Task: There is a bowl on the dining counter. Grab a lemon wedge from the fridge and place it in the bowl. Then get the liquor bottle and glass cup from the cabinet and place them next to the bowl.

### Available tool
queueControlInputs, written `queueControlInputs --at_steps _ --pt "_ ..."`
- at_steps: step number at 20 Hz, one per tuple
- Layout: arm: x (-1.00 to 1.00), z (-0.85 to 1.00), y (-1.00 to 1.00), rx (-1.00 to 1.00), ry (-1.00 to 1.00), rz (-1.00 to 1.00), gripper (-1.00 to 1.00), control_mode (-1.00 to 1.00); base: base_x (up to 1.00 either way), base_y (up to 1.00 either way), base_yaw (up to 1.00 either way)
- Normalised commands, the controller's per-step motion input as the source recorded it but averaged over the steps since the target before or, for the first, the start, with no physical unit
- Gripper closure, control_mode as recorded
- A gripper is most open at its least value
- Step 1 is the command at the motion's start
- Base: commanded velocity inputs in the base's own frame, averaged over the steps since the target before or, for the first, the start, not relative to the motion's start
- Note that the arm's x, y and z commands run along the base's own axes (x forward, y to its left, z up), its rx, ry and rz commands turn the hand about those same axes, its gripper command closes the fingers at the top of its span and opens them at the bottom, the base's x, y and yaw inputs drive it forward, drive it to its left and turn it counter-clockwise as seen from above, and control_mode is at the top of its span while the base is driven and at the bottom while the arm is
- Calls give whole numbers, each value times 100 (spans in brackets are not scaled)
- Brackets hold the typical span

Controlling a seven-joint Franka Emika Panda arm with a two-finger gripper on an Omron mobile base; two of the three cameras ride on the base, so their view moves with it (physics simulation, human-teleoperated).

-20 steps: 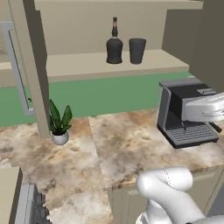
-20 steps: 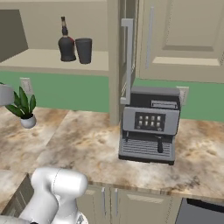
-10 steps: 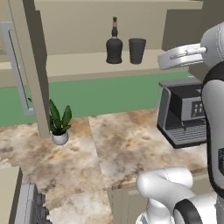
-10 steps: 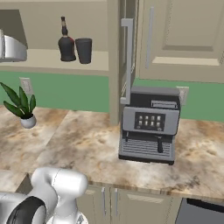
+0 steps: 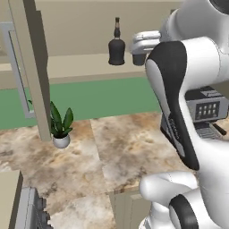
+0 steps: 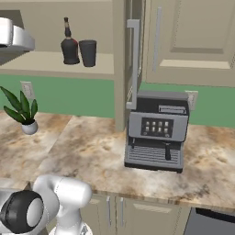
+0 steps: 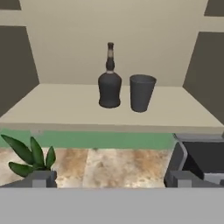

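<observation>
Over the last second the arm has swung up from low on the right of the left base view to stand tall in front of the open cabinet (image 7: pixel 109 118), so the hand (image 7: pixel 109 179) now looks straight in at the shelf. Its two finger tips (image 7: pixel 41 178) stand wide apart at the bottom of the hand view with nothing between them: the hand is released and empty.

The step in hand appears to be fetching from the cabinet. The liquor bottle (image 7: pixel 109 83) stands upright near the middle of the shelf, and the glass cup (image 7: pixel 142 92) stands upright just beside it on its right, a narrow gap between them. Both sit back from the shelf's front edge, well apart from the hand.

The next move calls for going forward, level with the shelf, centred on one of the two. Since they stand so close, a finger must slip into the gap without knocking the neighbour over; the bottle's tall, slim neck looks easy to tip.

Below the shelf, on the marble table (image 6: pixel 92 147), a small potted plant (image 6: pixel 23 114) sits to the left and a coffee machine (image 6: pixel 156 133) to the right. The open cabinet door (image 5: pixel 29 67) and its frame flank the approach.
</observation>
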Motion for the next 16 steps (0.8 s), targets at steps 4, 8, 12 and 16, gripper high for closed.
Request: queueControlInputs --at_steps 4,8,12,16 --pt "100 0 5 0 0 -15 -100 -100 0 0 0" --pt "81 -1 4 0 0 -10 -100 -100 0 0 0" --pt "56 -3 8 -2 0 -3 -100 -100 0 0 0" --pt "58 -4 1 -3 0 -2 -100 -100 0 0 0"
